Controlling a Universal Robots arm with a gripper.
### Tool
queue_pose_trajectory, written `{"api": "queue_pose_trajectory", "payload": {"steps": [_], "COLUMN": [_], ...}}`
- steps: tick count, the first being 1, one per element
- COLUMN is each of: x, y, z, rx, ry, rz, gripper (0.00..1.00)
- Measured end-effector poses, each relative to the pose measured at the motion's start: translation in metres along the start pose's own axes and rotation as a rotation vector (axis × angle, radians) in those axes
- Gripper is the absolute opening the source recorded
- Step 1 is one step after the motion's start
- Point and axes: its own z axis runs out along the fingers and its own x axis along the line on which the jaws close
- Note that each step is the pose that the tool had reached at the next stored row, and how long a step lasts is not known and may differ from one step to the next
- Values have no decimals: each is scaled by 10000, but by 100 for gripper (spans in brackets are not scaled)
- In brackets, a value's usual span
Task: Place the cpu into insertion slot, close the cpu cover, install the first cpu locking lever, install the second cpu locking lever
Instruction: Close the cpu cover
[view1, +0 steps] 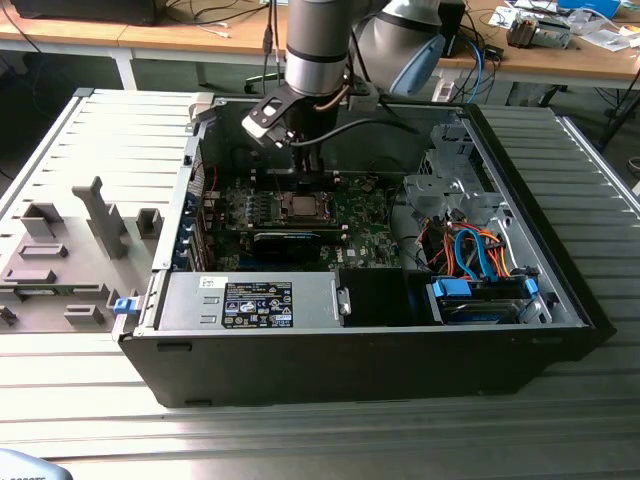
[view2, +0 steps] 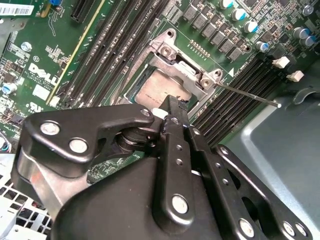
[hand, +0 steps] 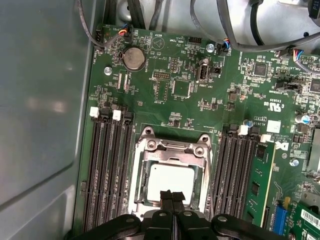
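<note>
- I am seeing the cpu (hand: 170, 181) sitting in its socket in the middle of the green motherboard (hand: 200, 95). It is a small square chip showing a flat, dull silver-grey top.
- The cpu cover (hand: 170, 149), a thin silver-grey metal frame, is lying down around the chip, whose top is showing through the frame's open window.
- In the second wrist view a thin metal lever rod (view2: 247, 94) is sticking out from one corner of the socket, reaching across the neighbouring memory slots.
- The gripper (hand: 172, 196) is hanging just over the chip's near edge. Its two black fingertips are pressing together with nothing between them. I cannot tell whether they are touching the metal.
- Long black memory slots (hand: 107, 165) are running along both sides of the socket, and a round coin battery (hand: 134, 58) is sitting further up the board.
- In the exterior view the arm is reaching down into the open computer case (view1: 400, 350), with blue and orange cables (view1: 470, 250) bunching towards the exterior view's right.
</note>
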Motion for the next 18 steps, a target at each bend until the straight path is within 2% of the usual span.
{"api": "queue_pose_trajectory", "payload": {"steps": [18], "x": [9], "y": [-59], "z": [19], "rx": [0], "ry": [0], "rz": [0], "gripper": [11]}}
